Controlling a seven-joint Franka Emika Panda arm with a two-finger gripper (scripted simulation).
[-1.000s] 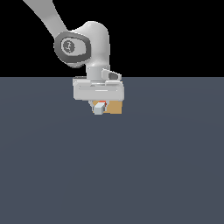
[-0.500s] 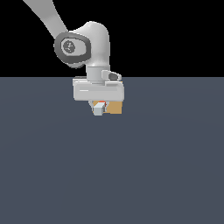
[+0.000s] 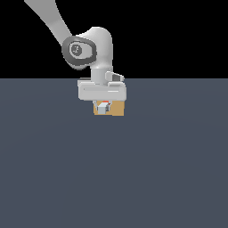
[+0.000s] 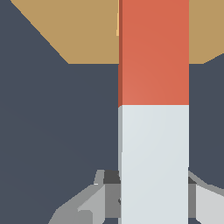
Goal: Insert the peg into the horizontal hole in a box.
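The tan box (image 3: 116,108) sits on the dark floor behind my gripper (image 3: 103,107), which largely hides it in the exterior view. The peg (image 3: 103,107) shows there end-on as a whitish-grey square with a sliver of orange-red above it. In the wrist view the peg (image 4: 154,109) runs lengthwise, whitish-grey half near the fingers (image 4: 109,192) and orange-red half reaching over the box (image 4: 74,30). My gripper (image 4: 154,197) is shut on the peg's whitish-grey end. The hole is hidden behind the peg.
The arm's white hand body (image 3: 102,91) hangs in front of the box. A dark grey floor (image 3: 114,178) lies all around.
The hand and peg have edged slightly toward the box; otherwise the scene looks the same.
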